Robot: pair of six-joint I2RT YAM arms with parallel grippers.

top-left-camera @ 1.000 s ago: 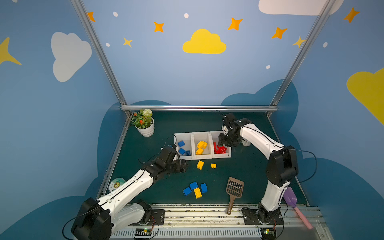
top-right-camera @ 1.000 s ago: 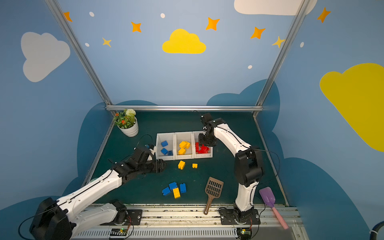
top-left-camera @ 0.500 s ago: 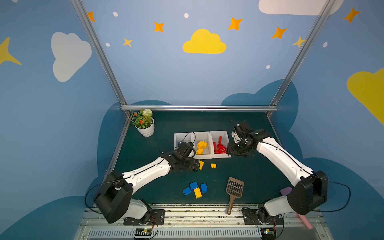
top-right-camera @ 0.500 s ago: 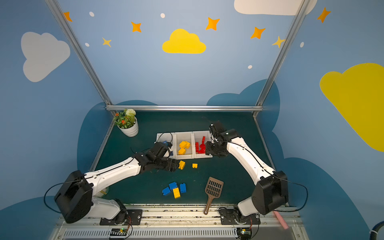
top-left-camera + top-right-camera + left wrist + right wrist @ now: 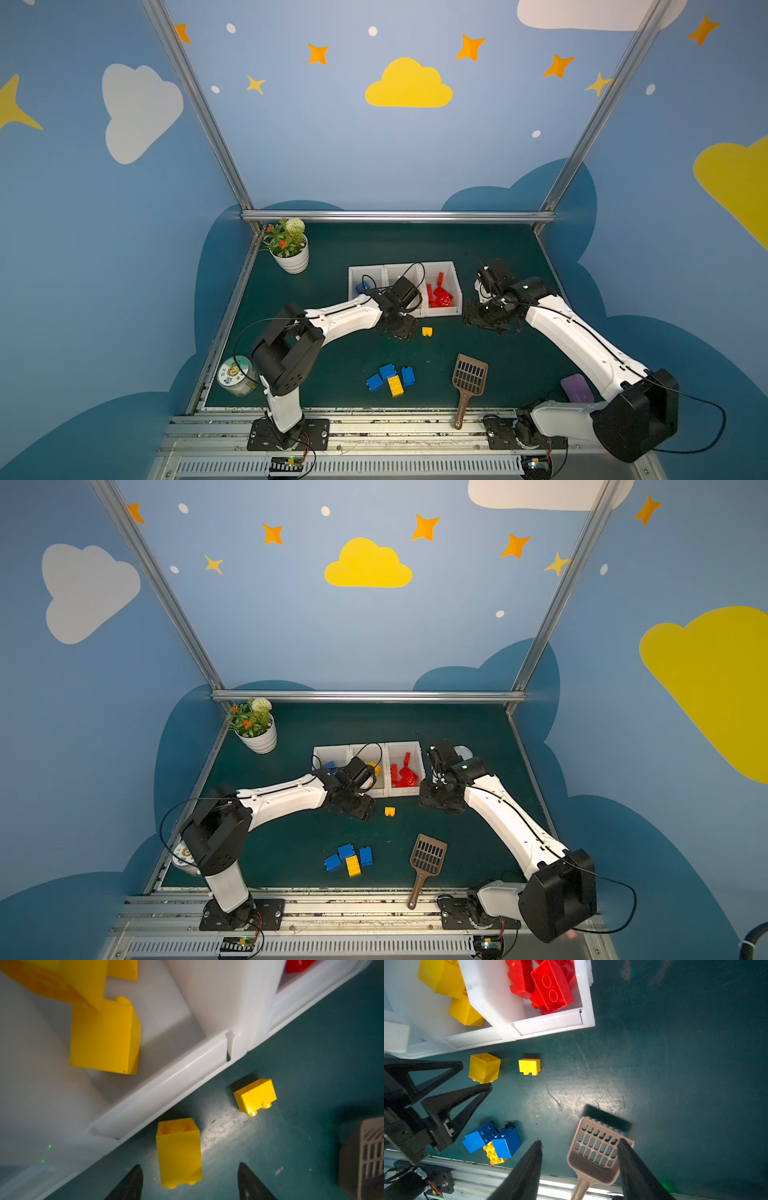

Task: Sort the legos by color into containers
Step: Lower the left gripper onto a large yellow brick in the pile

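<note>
Left wrist: left end effector [image 5: 188, 1167] apart, reached yellow brick [image 5: 178, 1151]; right end effector [image 5: 580, 1141] apart.

Tall yellow plastic brick [image 5: 178, 1152]: on its side on mat, studs twd L claw [image 5: 189, 1167], stud end btwn the claw's tips, touching neither. Small yellow plastic brick [image 5: 255, 1096]: also on its side, just beyond that claw, near tall one but apart. Three white plastic bins [image 5: 442, 311] in a row just past L claw, beside R claw [image 5: 580, 1141]. Blue brick [image 5: 362, 286] in bin farthest from R claw, yellow bricks [image 5: 104, 1039] in mid bin, red bricks [image 5: 439, 291] piled in bin nearest R claw. Cluster of 3 blue bricks [image 5: 387, 370] + flat yellow studded brick [image 5: 395, 385], studs up, packed together, well behind L claw, twd arm bases.
</note>
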